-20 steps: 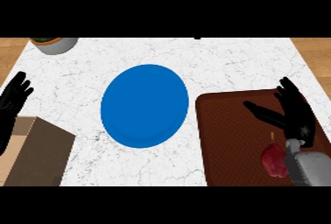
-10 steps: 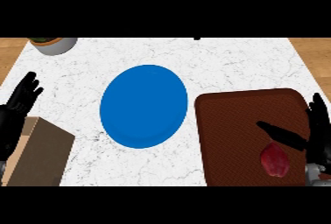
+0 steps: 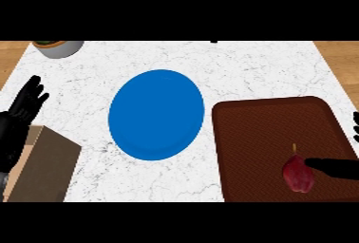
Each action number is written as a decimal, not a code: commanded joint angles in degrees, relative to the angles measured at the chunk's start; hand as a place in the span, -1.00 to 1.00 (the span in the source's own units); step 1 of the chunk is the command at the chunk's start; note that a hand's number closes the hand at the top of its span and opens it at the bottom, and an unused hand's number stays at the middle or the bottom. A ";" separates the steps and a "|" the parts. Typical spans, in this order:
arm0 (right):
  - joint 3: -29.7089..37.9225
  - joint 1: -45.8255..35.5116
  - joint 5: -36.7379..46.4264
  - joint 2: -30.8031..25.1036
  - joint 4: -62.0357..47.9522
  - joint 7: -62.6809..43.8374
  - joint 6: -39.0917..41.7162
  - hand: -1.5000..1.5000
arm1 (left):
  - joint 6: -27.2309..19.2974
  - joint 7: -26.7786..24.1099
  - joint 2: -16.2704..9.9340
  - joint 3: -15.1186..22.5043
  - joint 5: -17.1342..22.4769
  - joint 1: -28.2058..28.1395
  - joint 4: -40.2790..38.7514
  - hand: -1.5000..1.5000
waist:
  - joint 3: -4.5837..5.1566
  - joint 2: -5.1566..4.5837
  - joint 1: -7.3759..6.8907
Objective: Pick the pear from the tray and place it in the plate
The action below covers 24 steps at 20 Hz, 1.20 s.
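Status for you, operator — the dark red pear with its short stem [image 3: 298,173] lies on the brown rectangular tray [image 3: 266,128] at lower right of the frame, ungrasped; the round blue plate [image 3: 156,114] at centre holds nothing, so pick and place both remain. Right hand [image 3: 335,167] — only a black thumb and, above it, other fingertips show at the right edge, the thumb's tip touching or just beside the pear, so you cannot tell its grasp; left hand [image 3: 21,116] rests at the left edge, fingers straight and up.

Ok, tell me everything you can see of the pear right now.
The pear is dark red with a smooth, slightly glossy skin and a thin stem pointing toward the far side. It lies on its side on the brown tray, in the near right part, whole and unmarked. A black finger of the right hand reaches in from the right edge and meets its right side; nothing curls round it.
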<state>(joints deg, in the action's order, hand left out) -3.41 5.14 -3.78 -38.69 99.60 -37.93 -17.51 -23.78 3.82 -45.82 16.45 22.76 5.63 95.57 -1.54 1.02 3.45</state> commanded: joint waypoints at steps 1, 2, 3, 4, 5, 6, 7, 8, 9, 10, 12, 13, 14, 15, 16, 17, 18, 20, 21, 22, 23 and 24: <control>1.13 1.82 -4.11 -5.89 5.44 -8.45 6.60 -1.00 | -1.00 -1.71 8.12 4.44 -0.75 1.68 -4.13 0.00 | 1.86 -1.20 0.67; 1.33 1.08 -6.08 -5.96 4.18 -9.26 8.37 -1.00 | -1.24 -2.00 8.56 5.01 -1.13 2.77 -4.95 0.00 | 1.79 -1.45 0.34; 2.20 4.06 -7.00 -6.15 4.43 -9.05 8.84 -1.00 | -1.84 -0.18 7.72 4.83 -0.48 2.62 -3.10 0.00 | 1.67 -1.14 0.12; 3.30 2.16 -8.32 -7.48 5.43 -11.73 9.76 -1.00 | -1.53 0.88 7.33 4.82 -0.39 4.90 -4.09 0.00 | 1.68 -1.28 0.05; 2.86 3.99 -8.14 -5.95 6.11 -10.33 9.06 -1.00 | -1.86 -0.45 8.38 6.19 -0.96 3.81 -4.06 0.00 | 1.65 -1.19 -0.20; 2.12 1.78 -7.56 -5.26 2.58 -9.59 9.34 -1.00 | -1.54 -0.73 9.19 6.51 -0.72 5.43 -5.94 0.00 | 1.62 -1.60 -0.79; 3.91 2.13 -9.35 -6.70 6.01 -12.52 9.88 -1.00 | 1.32 -1.15 6.61 3.74 1.53 6.25 -6.76 0.00 | 1.68 -1.33 -0.72; 3.14 3.62 -9.15 -5.97 5.94 -12.16 10.02 -1.00 | -2.29 0.88 8.34 6.88 -0.62 6.23 -3.81 0.00 | 1.60 -1.21 -0.79; 1.22 3.03 -7.74 -4.40 5.93 -11.86 9.13 -1.00 | -2.10 0.00 8.67 6.71 -0.13 5.81 -5.43 0.00 | 1.61 -1.34 -1.33; 3.20 4.65 -8.89 -4.24 3.32 -8.11 10.49 -1.00 | -2.48 -1.89 9.19 7.32 -0.86 4.84 -6.01 0.00 | 1.56 -1.32 -1.28; 3.50 3.29 -9.44 -4.28 1.13 -8.50 11.43 -1.00 | -2.76 -2.13 9.68 7.95 -0.84 6.26 -5.96 0.00 | 1.56 -1.47 -1.69; 2.08 4.53 -8.82 -4.42 2.19 -8.76 12.28 -1.00 | -1.43 -0.83 8.49 6.20 1.51 7.34 -6.56 0.00 | 1.58 -1.45 -1.48; 0.22 3.91 -7.90 -3.69 4.00 -11.14 11.29 -1.00 | -2.49 -1.75 9.56 7.86 0.06 7.65 -7.44 0.00 | 1.63 -1.52 -1.37; 1.47 6.30 -8.86 -5.37 2.25 -8.76 14.32 -1.00 | -2.14 -0.68 8.43 7.61 0.84 7.57 -7.36 0.00 | 1.58 -1.45 -0.98; 2.09 2.76 -10.19 -6.05 0.28 -10.14 15.68 -1.00 | -1.07 -3.00 8.40 7.55 0.90 7.47 -8.21 0.00 | 1.61 -1.63 -1.98; -0.34 4.19 -7.76 -4.04 0.23 -8.46 14.50 -1.00 | -0.73 -2.09 8.37 7.26 1.79 8.73 -8.92 0.00 | 1.58 -1.65 -1.66; -1.18 4.16 -7.18 -2.70 -1.81 -7.77 14.26 -1.00 | -2.28 -0.59 7.96 8.52 1.34 7.38 -5.32 0.00 | 1.51 -1.43 -2.62; -1.82 4.33 -6.46 -2.71 -2.57 -8.03 14.81 -1.00 | -1.30 -1.78 8.00 7.99 2.55 7.38 -6.88 0.00 | 1.55 -1.43 -2.45; -2.87 0.48 -6.82 -1.47 -3.03 -10.45 14.45 -1.00 | -0.27 -2.22 8.24 7.94 1.87 10.88 -9.98 0.00 | 1.58 -1.72 -2.38; -5.06 2.02 -4.38 0.16 -2.75 -9.45 13.17 -1.00 | -0.17 -2.32 7.48 8.28 2.49 8.57 -8.48 0.00 | 1.57 -1.50 -2.75; -3.35 3.03 -6.17 -0.64 -3.68 -8.06 14.95 -1.00 | 0.80 -4.42 7.66 7.57 3.27 7.76 -10.17 0.00 | 1.59 -1.48 -2.37; -4.04 2.93 -5.01 -0.27 -6.02 -6.16 15.42 -1.00 | -0.73 -3.29 8.67 9.38 2.27 8.36 -8.93 0.00 | 1.53 -1.53 -2.42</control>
<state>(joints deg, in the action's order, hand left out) -5.97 8.02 -10.04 -40.30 96.89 -46.33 -3.25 -24.58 1.68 -45.04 22.95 25.29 12.96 91.40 -1.89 0.99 0.52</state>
